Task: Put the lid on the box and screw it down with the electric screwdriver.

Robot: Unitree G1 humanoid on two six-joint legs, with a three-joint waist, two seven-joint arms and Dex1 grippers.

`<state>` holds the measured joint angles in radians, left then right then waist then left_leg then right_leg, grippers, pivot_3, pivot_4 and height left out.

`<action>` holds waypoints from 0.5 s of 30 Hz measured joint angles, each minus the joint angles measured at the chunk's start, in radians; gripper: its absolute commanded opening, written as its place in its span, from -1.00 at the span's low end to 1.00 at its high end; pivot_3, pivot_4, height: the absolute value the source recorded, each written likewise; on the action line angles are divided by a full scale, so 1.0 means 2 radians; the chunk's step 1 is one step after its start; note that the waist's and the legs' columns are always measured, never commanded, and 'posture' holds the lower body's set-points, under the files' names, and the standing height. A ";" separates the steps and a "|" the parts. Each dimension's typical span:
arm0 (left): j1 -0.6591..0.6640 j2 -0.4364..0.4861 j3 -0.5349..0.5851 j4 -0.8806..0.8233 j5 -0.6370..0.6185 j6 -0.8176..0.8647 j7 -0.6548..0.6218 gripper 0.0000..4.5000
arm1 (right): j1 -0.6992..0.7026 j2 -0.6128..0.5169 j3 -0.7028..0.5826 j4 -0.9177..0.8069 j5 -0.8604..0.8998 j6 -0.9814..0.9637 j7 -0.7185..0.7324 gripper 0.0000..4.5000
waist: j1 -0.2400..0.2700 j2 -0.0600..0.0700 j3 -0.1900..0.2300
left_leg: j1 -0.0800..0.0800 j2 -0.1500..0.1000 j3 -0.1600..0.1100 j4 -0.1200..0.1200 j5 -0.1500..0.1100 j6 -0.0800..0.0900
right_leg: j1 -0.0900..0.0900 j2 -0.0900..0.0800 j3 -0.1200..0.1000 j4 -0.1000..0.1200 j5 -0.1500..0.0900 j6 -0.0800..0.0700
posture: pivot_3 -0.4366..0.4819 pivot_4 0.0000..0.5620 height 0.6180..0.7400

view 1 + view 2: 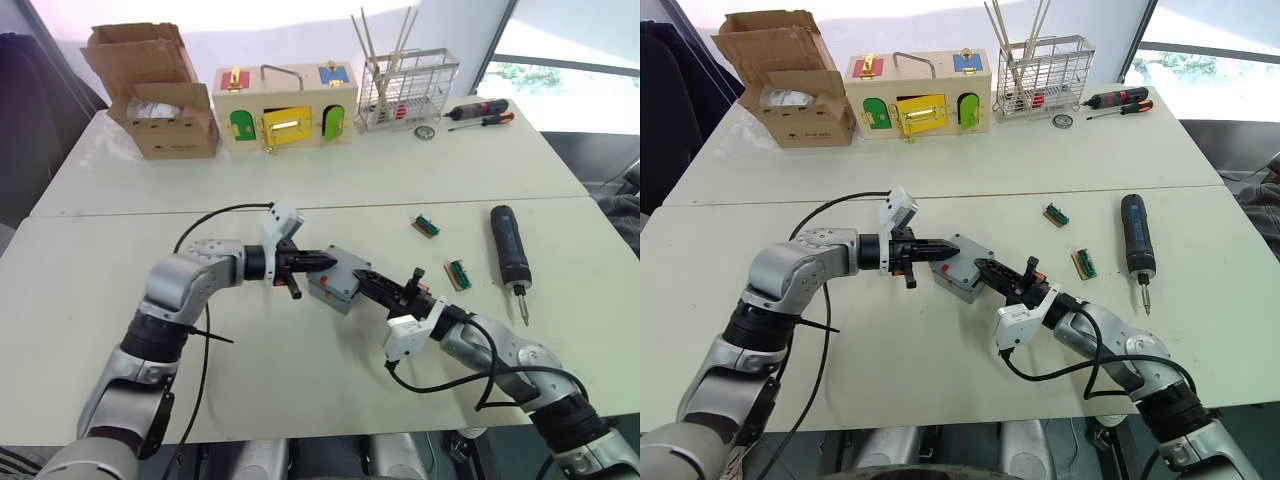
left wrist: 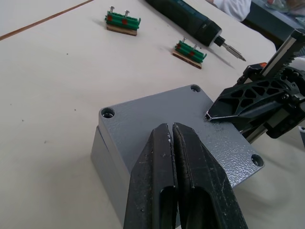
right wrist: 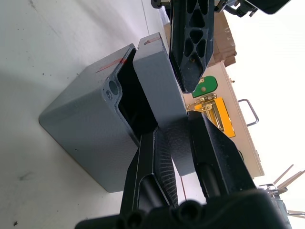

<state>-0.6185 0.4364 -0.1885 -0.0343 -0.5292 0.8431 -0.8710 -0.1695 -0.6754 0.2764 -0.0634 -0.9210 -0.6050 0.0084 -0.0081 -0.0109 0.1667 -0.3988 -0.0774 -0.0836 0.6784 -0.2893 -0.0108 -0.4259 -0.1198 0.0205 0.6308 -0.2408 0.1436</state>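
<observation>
the grey box [image 1: 330, 290] sits on the white surface [image 1: 300, 370] between both arms, with the lid [image 2: 190, 129] on top, one edge lifted off the box rim. the right end effector [image 3: 174, 143] is clenched on that lid edge. the left end effector [image 2: 172, 131], fingers pressed together, rests its tips on the lid. the electric screwdriver [image 1: 510, 255] lies well apart to the right, beside two green terminal blocks [image 1: 458, 273].

The lid [image 2: 181, 124] hides most of the inside of the box [image 3: 90, 124].
</observation>
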 measured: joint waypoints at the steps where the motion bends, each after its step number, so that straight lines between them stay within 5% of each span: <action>1: 0.000 -0.001 -0.002 0.000 0.003 -0.003 -0.001 -0.97 | 0.001 -0.001 0.000 -0.001 0.000 0.000 0.000 -0.94 | 0.000 0.000 0.000 | 0.000 0.000 0.000 0.000 0.000 0.000 | 0.000 0.000 0.000 0.000 0.000 0.000 | -0.05 -0.47 0.90; 4: -0.001 0.000 -0.014 0.000 0.019 -0.018 -0.006 -0.97 | 0.004 -0.003 0.000 -0.002 0.000 0.000 -0.001 -0.94 | 0.000 0.000 0.000 | 0.001 0.000 0.000 0.000 0.000 0.000 | 0.002 0.000 0.000 0.000 0.000 0.000 | -0.05 -0.47 0.90; 10: -0.001 -0.001 -0.041 0.002 0.058 -0.047 -0.008 -1.00 | 0.010 -0.006 -0.005 -0.008 0.004 0.001 -0.003 0.27 | -0.001 0.000 -0.003 | 0.006 0.000 0.000 -0.002 0.000 0.001 | 0.006 0.000 0.000 -0.002 0.000 0.000 | -0.05 -0.47 0.90; 12: -0.001 -0.002 -0.055 0.007 0.074 -0.063 -0.007 -1.00 | 0.011 -0.007 -0.007 -0.010 0.006 0.002 -0.003 0.61 | 0.000 -0.001 -0.004 | 0.013 0.000 0.000 -0.006 -0.001 0.002 | 0.014 0.000 0.000 -0.006 0.000 0.000 | -0.05 -0.47 0.90; 15: -0.001 -0.004 -0.067 0.012 0.089 -0.072 -0.005 -1.00 | 0.012 -0.015 -0.008 -0.012 0.011 0.001 -0.003 0.75 | -0.001 -0.001 -0.007 | 0.019 0.001 0.000 -0.008 -0.003 0.005 | 0.019 0.000 0.000 -0.009 -0.001 0.000 | -0.05 -0.47 0.90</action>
<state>-0.6201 0.4279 -0.3227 -0.0095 -0.3516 0.6987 -0.8816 -0.1445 -0.7053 0.2606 -0.0867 -0.8988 -0.6029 0.0027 -0.0094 -0.0120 0.1536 -0.3611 -0.0763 -0.0837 0.6628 -0.2949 -0.0016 -0.3879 -0.1189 0.0199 0.6137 -0.2421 0.1435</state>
